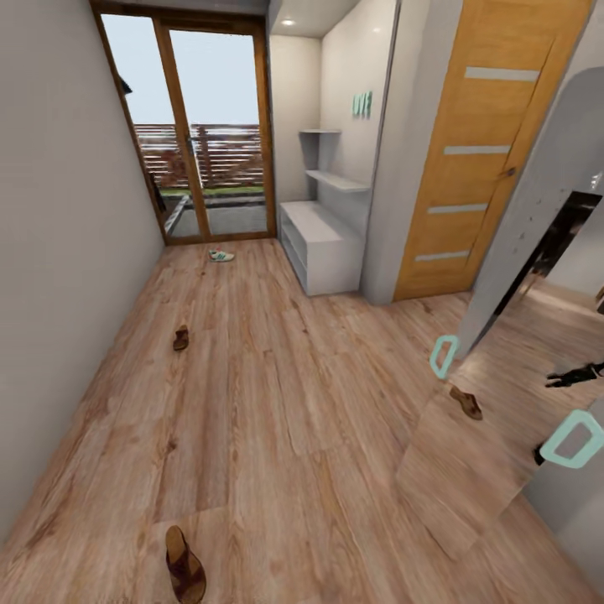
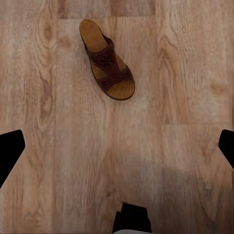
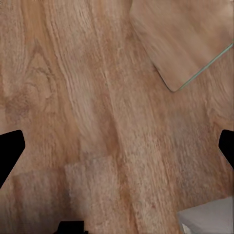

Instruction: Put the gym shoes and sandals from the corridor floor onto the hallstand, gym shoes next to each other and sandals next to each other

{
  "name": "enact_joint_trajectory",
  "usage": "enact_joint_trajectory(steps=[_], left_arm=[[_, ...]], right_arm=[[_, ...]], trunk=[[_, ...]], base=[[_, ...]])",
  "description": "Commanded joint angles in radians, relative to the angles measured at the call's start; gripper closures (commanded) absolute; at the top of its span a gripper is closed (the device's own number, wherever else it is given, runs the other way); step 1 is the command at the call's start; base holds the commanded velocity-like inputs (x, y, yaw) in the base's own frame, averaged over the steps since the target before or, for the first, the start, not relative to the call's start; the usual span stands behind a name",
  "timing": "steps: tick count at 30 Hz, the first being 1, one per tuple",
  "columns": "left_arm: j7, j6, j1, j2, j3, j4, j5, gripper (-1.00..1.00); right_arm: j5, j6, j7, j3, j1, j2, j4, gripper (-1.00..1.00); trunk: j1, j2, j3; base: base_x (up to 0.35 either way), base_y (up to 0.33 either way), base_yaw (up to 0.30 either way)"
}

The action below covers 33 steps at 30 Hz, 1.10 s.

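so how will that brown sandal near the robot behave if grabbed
The near sandal lies flat on its sole, so it likely won't roll. Its wide strap probably flexes; the thick sole looks stiffer, a better grip. It seems light.

Corridor floor [image 1: 277,394] light brown wood planks with visible grain; near sandal [image 1: 184,564] dark brown strap over tan footbed; gym shoe [image 1: 221,256] cream-white with green stripe; hallstand [image 1: 323,243] pale grey-white; door [image 1: 478,151] orange-brown wood with pale bars.

Left gripper [image 2: 117,146] showing flat black fingertips [image 2: 10,148], black block between; right gripper [image 3: 117,146] showing matching black fingertips [image 3: 9,148].
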Motion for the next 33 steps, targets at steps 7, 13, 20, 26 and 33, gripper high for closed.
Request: enact_joint_trajectory(steps=[7, 13, 20, 26, 33], left_arm=[[-0.001, -0.003, -0.001, 0.0, 0.003, 0.001, 0.001, -1.0], [-0.001, -0.003, -0.001, 0.0, 0.003, 0.001, 0.001, -1.0], [-0.001, -0.003, -0.001, 0.0, 0.003, 0.001, 0.001, -1.0], [-0.001, -0.003, -0.001, 0.0, 0.003, 0.001, 0.001, -1.0], [-0.001, -0.003, -0.001, 0.0, 0.004, 0.001, 0.001, -1.0]], right_arm=[[0.0, -0.003, 0.0, 0.0, 0.0, 0.0, 0.001, -1.0], [0.002, -0.004, 0.002, 0.001, 0.0, 0.0, 0.0, -1.0], [0.003, -0.003, 0.008, 0.003, 0.0, 0.0, -0.001, -1.0], [0.003, -0.003, 0.007, 0.003, 0.0, 0.0, -0.001, -1.0], [0.003, -0.003, 0.006, 0.003, 0.0, 0.0, -0.001, -1.0]], trunk=[[0.0, 0.0, -0.001], [0.0, 0.0, -0.001], [0.0, 0.0, -0.001], [0.0, 0.0, -0.001], [0.0, 0.0, -0.001]], base=[[0.038, -0.273, 0.268], [0.202, -0.241, 0.099], [0.204, -0.078, 0.008], [0.03, -0.008, 0.001], [0.016, -0.001, 0.0]])
